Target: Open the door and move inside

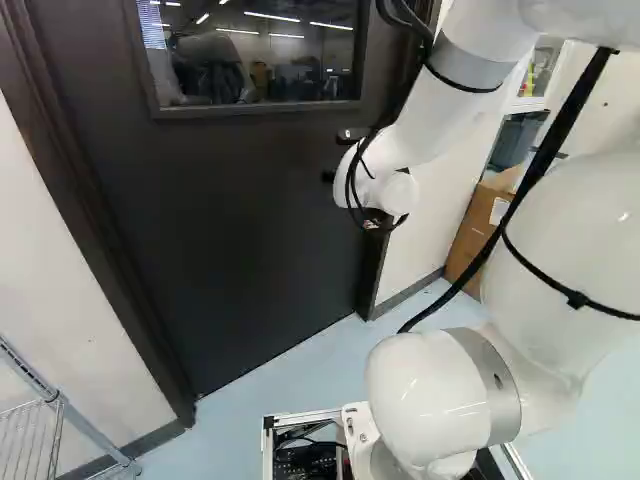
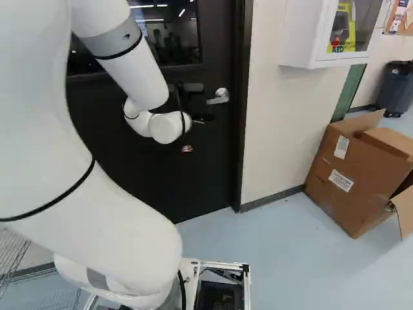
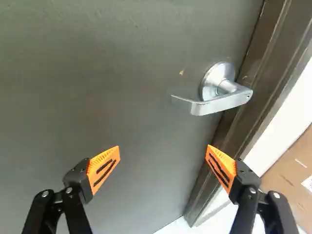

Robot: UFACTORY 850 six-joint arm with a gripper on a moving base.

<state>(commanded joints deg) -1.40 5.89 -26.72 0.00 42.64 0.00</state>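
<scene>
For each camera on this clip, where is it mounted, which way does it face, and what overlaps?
Left base view: on the base, behind and left of the arm, looking ahead and slightly down at the door; the arm fills its right side.
Right base view: behind and right of the arm, facing the same way; the arm fills its left side. Both show the door and cardboard box.
Wrist view: on the wrist, looking along the open gripper at the door; shares the lever handle with the right base view.
</scene>
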